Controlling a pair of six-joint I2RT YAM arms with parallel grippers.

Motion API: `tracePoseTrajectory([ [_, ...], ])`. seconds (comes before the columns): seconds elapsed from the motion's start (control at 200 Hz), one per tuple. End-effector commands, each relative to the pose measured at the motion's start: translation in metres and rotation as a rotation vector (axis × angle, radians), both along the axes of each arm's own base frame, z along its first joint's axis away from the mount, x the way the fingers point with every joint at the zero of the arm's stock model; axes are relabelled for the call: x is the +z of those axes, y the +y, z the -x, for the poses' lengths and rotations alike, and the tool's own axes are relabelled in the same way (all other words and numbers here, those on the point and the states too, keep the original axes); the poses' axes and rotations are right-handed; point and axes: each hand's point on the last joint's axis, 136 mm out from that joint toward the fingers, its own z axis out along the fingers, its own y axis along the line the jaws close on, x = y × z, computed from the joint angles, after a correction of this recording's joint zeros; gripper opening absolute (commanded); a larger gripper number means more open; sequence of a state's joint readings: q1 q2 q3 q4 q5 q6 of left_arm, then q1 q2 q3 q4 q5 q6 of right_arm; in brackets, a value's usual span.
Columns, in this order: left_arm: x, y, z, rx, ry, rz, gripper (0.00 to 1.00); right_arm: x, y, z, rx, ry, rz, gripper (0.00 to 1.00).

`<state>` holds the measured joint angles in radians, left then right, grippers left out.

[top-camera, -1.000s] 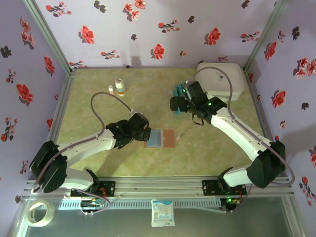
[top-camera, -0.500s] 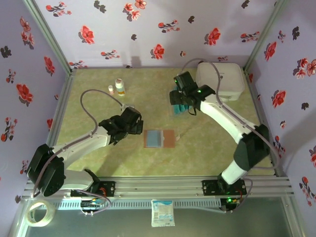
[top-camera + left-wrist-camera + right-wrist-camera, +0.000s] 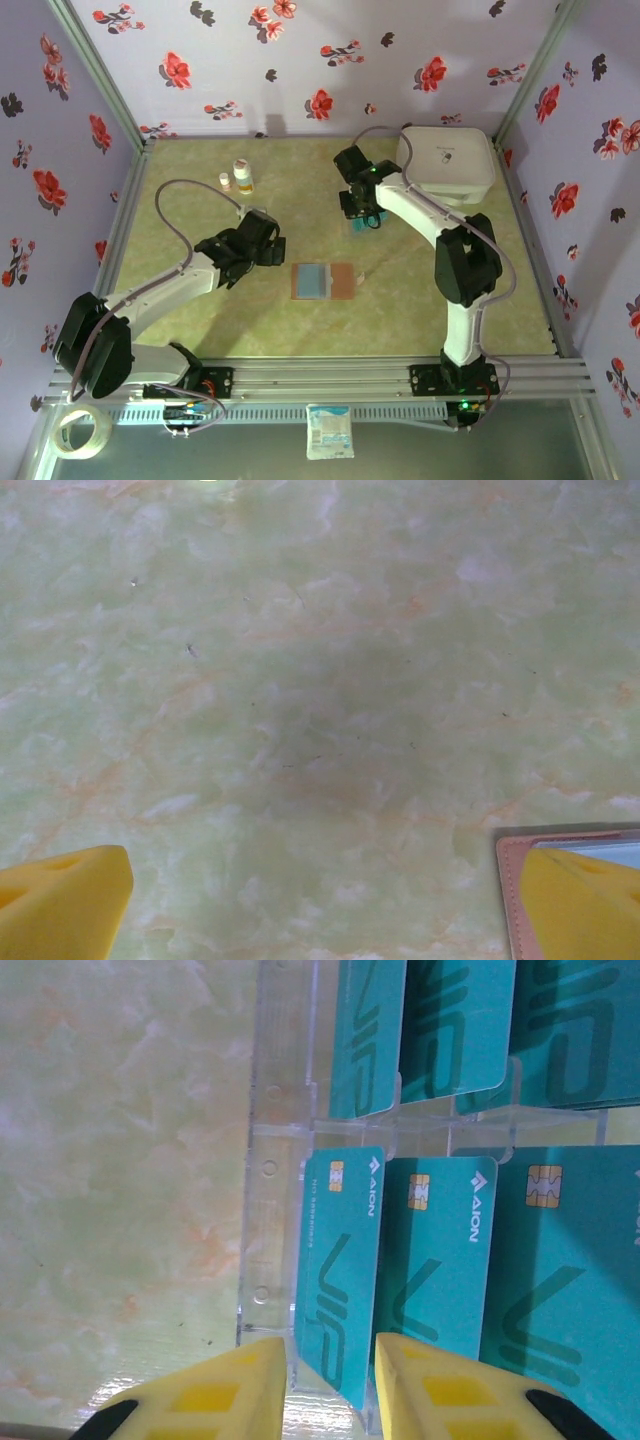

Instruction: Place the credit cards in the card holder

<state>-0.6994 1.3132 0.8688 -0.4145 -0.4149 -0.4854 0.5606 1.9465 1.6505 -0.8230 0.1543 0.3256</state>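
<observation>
Card holder (image 3: pixel 322 280) is laid open and flat on the tabletop (image 3: pixel 400 320), grey-blue inside facing up, brown flap on its right half.

The left arm is stretched low from the near-left corner and ends just left of the card holder. The left hand (image 3: pixel 320 908) is pointed down at bare tabletop, fully spread, with nothing held. 1 corner of the card holder is seen under 1 of its fingertips (image 3: pixel 575 900).

The right arm is folded at the elbow to the right of the card holder, and the forearm is reached back across to a clear rack (image 3: pixel 268 1160) beyond the card holder, beside the white case (image 3: pixel 447 160).

The credit cards (image 3: pixel 440 1240) are stood in the rack in 2 rows. The right hand (image 3: pixel 332 1360) is narrowed around the end card (image 3: pixel 335 1260) of the front row, with 1 finger on each face. Firm clamping cannot be told.
</observation>
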Motion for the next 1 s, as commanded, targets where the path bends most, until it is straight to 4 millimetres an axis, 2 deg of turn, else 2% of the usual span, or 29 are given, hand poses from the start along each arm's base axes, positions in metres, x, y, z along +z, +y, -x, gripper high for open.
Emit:
tracePoseTrajectory([
  [0.0, 0.000, -0.001, -0.003, -0.013, -0.009, 0.006, 1.00, -0.003, -0.011, -0.006, -0.048, 0.013, 0.034, 0.28],
  [0.545, -0.013, 0.003, -0.003, -0.012, 0.011, 0.014, 1.00, -0.031, -0.012, -0.010, -0.037, 0.074, 0.066, 0.27],
  [0.99, -0.016, 0.002, -0.006, -0.010, 0.016, 0.030, 1.00, -0.028, -0.016, -0.012, -0.041, 0.071, 0.109, 0.26],
])
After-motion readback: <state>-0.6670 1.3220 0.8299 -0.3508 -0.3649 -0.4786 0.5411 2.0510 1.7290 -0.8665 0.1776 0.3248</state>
